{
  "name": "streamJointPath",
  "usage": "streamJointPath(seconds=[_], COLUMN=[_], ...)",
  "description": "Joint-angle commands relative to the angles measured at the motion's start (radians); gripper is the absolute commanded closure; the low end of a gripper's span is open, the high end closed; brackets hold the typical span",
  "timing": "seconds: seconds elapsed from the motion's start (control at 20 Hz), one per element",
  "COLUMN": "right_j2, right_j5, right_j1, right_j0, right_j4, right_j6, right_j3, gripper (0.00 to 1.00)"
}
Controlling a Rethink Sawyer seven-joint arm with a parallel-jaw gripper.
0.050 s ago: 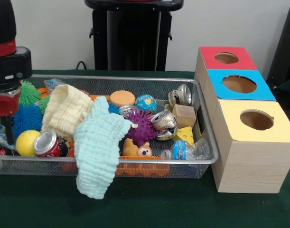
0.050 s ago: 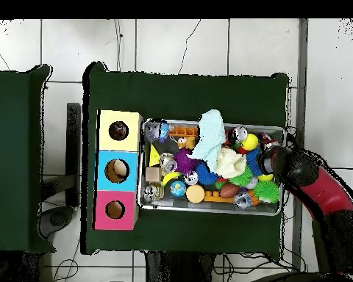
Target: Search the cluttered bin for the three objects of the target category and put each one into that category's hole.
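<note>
Dark green cloth (image 1: 149, 209) covers the table, with a clear strip along the near edge in front of the wire-mesh bin (image 1: 206, 142). At far left in the front view, the gripper (image 1: 4, 102) hangs low over the bin's left end, beside a blue spiky ball (image 1: 26, 118) and a yellow ball (image 1: 27, 142); whether its jaws are apart or together cannot be determined. A red soda can (image 1: 47, 144) lies on its side near the front wall, its top facing the camera, long axis running front to back. A cream cloth (image 1: 64, 111) rests behind it. A mint-green cloth (image 1: 98, 147) drapes over the front rim and hangs down outside the bin, covering items beneath. To its right lies a purple spiky ball (image 1: 141, 127), with a crushed silver can (image 1: 164, 124) touching it, tilted. A second silver can (image 1: 181, 95) sits near the back right corner, its end facing right. A plastic bottle (image 1: 185, 151) lies in the front right corner, long axis left to right. Little open floor remains inside the bin. Just beside the bin's right wall stand three boxes in a row, each with a round hole on top: yellow box (image 1: 251, 142) nearest, blue box (image 1: 239, 85), red box (image 1: 225, 59) farthest.
</note>
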Motion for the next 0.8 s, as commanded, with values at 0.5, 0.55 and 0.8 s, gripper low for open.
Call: streamJointPath(seconds=[0.5, 0.55, 0.8], right_j2=[-0.287, -0.29, -0.374], right_j5=[-0.05, -0.042, -0.045], right_j1=[0.176, 0.174, 0.25], right_j0=[0.325, 0.336, 0.431], right_j4=[0.139, 0.165, 0.301], right_j6=[0.357, 0.363, 0.441], right_j3=[-0.168, -0.163, -0.197], gripper=[0.0, 0.0, 0.0])
